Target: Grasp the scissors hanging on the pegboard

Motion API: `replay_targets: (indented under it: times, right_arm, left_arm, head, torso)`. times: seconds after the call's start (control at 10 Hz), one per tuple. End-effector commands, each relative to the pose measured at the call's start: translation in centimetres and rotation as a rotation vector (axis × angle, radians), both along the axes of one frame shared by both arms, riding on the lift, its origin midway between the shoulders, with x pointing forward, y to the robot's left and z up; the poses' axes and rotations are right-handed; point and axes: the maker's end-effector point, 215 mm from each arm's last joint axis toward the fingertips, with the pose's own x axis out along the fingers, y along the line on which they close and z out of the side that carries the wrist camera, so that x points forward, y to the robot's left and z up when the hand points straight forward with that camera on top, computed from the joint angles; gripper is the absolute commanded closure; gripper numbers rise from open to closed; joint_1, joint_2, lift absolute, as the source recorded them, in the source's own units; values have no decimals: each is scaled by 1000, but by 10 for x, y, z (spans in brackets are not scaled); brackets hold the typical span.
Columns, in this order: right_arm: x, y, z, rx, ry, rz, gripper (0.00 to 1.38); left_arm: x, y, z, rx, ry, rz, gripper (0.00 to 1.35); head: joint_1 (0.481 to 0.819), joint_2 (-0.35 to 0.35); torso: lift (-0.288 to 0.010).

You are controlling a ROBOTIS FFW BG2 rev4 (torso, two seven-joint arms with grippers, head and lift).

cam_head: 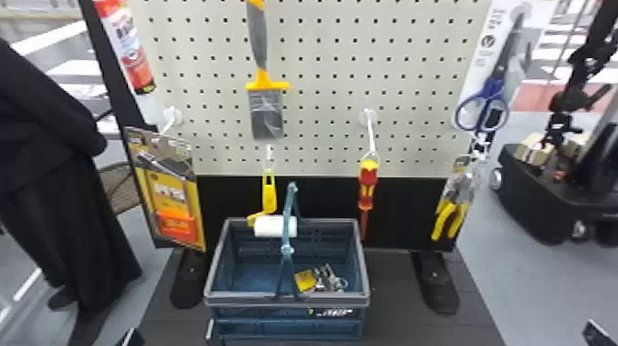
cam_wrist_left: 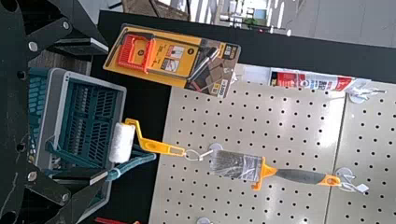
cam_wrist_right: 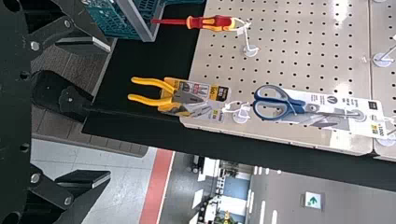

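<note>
The scissors (cam_head: 483, 106) have blue handles and sit on a white card that hangs from a hook at the pegboard's (cam_head: 368, 69) right edge, handles downward. In the right wrist view the scissors (cam_wrist_right: 275, 103) hang some way ahead of my right gripper (cam_wrist_right: 107, 111), which is open with nothing between its black fingers (cam_wrist_right: 74, 42). My left gripper (cam_wrist_left: 105, 112) is also open and empty, facing the left half of the board and the blue basket (cam_wrist_left: 46, 93).
Yellow-handled pliers (cam_head: 453, 207) hang just below the scissors, and a red-yellow screwdriver (cam_head: 368, 184) hangs left of them. A paint brush (cam_head: 264, 92), a roller (cam_head: 271, 221) and a saw package (cam_head: 168, 193) hang further left. A person in black (cam_head: 46, 184) stands left; a black cart (cam_head: 552, 193) stands right.
</note>
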Motion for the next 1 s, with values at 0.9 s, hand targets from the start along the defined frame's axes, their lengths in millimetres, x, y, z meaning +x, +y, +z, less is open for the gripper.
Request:
replay_targets:
  times: [0.9]
  right_arm:
    - [5,-1,22,-3,-45,-21,211]
  left_arm:
    - [0,0,-2,-5,5,-1,352]
  head:
    - [549,0]
  torso:
    - [-100]
